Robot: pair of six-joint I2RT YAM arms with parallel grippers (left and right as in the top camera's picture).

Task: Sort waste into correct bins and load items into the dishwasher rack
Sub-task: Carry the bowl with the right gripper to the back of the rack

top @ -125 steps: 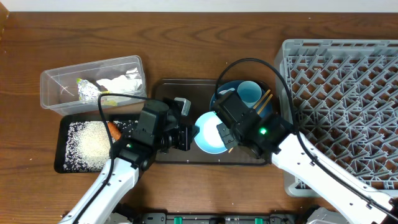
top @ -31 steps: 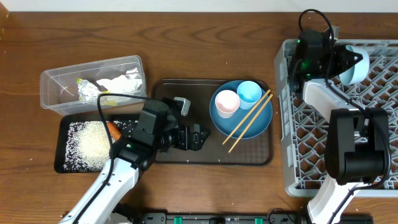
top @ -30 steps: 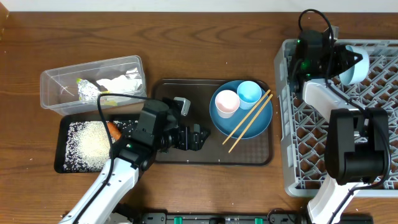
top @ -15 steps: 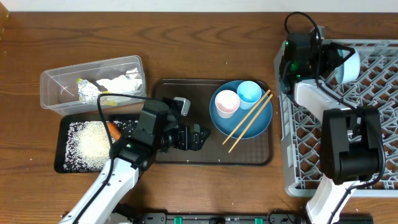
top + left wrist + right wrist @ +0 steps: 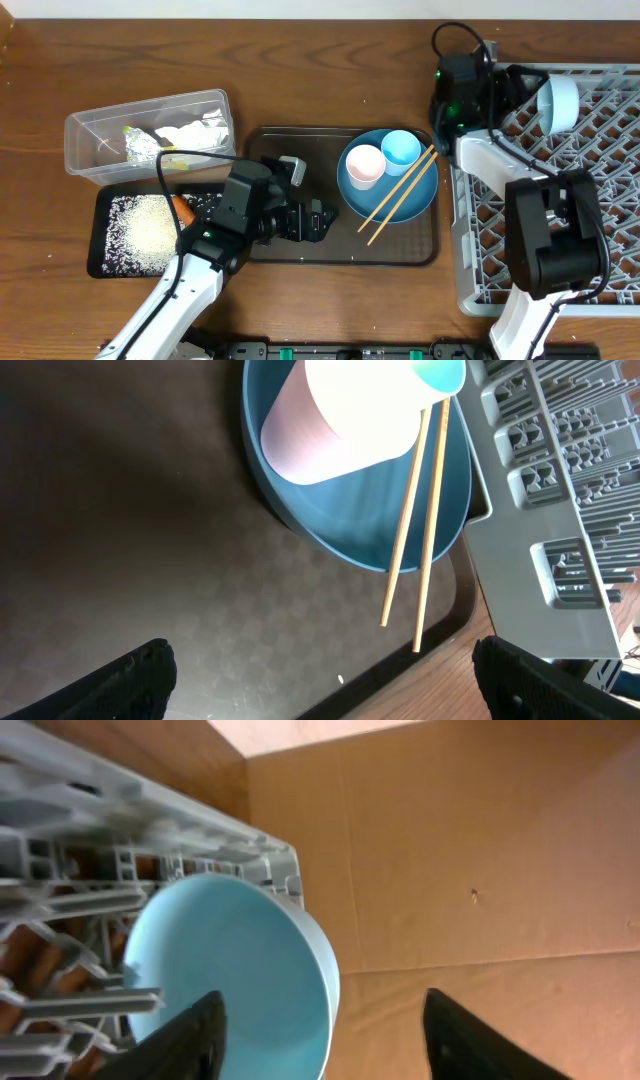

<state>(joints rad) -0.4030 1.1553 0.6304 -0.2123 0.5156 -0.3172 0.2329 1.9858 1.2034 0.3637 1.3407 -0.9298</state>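
Observation:
The pale bowl (image 5: 558,101) stands on its edge among the pegs at the back of the grey dishwasher rack (image 5: 560,230). My right gripper (image 5: 518,92) is open just left of it, not touching. In the right wrist view the bowl (image 5: 235,975) lies beyond the spread fingertips (image 5: 195,1040). The blue plate (image 5: 388,195) on the brown tray carries a pink cup (image 5: 364,165), a light blue cup (image 5: 401,148) and the chopsticks (image 5: 400,195). My left gripper (image 5: 322,220) hangs open and empty over the tray, left of the plate (image 5: 370,510).
The clear tub (image 5: 85,150) at the back left holds tissue (image 5: 190,133), foil (image 5: 143,147) and a wrapper. The black tray (image 5: 105,205) in front of it holds rice (image 5: 145,235) and a carrot (image 5: 183,210). The brown serving tray (image 5: 270,150) sits mid-table.
My right gripper has opened, let go of the bowl and drawn back to the left. The bowl stays on edge in the rack. The left arm has not moved.

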